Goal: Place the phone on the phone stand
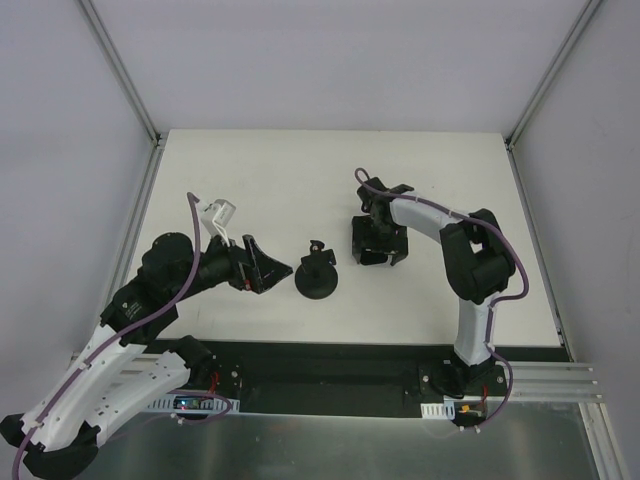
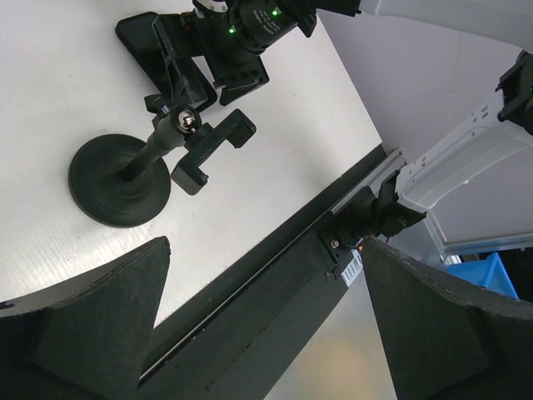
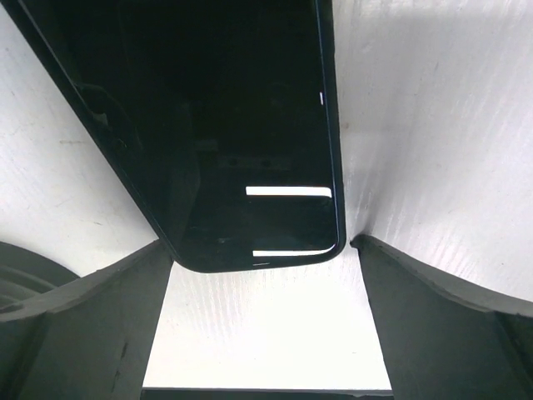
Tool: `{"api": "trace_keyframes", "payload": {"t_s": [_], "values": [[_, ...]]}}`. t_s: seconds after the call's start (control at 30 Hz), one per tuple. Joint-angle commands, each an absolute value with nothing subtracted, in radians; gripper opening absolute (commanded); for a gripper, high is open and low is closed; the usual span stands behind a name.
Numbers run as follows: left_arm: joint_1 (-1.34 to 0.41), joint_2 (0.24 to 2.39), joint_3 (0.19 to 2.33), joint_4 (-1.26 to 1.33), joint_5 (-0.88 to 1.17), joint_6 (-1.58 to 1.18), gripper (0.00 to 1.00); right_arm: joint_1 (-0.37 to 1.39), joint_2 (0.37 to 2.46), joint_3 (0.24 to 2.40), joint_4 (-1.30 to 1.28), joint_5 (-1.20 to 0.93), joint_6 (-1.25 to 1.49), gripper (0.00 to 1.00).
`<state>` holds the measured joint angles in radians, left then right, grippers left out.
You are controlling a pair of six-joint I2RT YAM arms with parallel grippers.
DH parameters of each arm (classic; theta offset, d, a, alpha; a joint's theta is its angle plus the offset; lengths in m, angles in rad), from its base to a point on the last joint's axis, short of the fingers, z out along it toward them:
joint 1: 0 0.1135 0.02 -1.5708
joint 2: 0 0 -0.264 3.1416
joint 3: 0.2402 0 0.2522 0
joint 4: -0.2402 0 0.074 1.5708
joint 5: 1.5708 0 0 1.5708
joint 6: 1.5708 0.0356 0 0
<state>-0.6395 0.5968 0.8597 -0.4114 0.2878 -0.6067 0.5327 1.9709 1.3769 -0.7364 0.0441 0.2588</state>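
Observation:
The phone (image 3: 216, 125) lies flat on the white table, screen up. My right gripper (image 3: 262, 321) is open, pointing down, with one finger on each side of the phone's near end. In the top view the right gripper (image 1: 379, 257) covers most of the phone. The phone stand (image 1: 316, 283) stands upright on its round base left of it, with an empty clamp (image 2: 212, 146) on top. In the left wrist view, the phone (image 2: 162, 54) lies beyond the stand. My left gripper (image 1: 272, 268) is open and empty, just left of the stand and aimed at it.
A black strip (image 1: 320, 365) runs along the table's near edge with the arm bases on it. Metal frame posts (image 1: 125, 75) and white walls border the table on the left, right and back. A blue bin (image 2: 491, 275) sits off the table.

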Motion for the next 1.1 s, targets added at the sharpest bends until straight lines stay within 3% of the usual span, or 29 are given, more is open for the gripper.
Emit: {"api": "trace_keyframes", "payload": {"t_s": [0.0, 0.5, 1.07], "values": [[-0.632, 0.589, 0.873, -0.422, 0.295, -0.581, 0.97, 0.526, 1.953, 1.348, -0.68, 0.024, 0.206, 0.98], [-0.632, 0.603, 0.902, -0.43, 0.295, -0.578, 0.97, 0.503, 2.12, 1.655, -0.853, 0.073, 0.104, 0.98], [-0.634, 0.571, 0.904, -0.451, 0.291, -0.592, 0.97, 0.525, 2.174, 1.672, -0.87, 0.106, 0.081, 0.92]]}}
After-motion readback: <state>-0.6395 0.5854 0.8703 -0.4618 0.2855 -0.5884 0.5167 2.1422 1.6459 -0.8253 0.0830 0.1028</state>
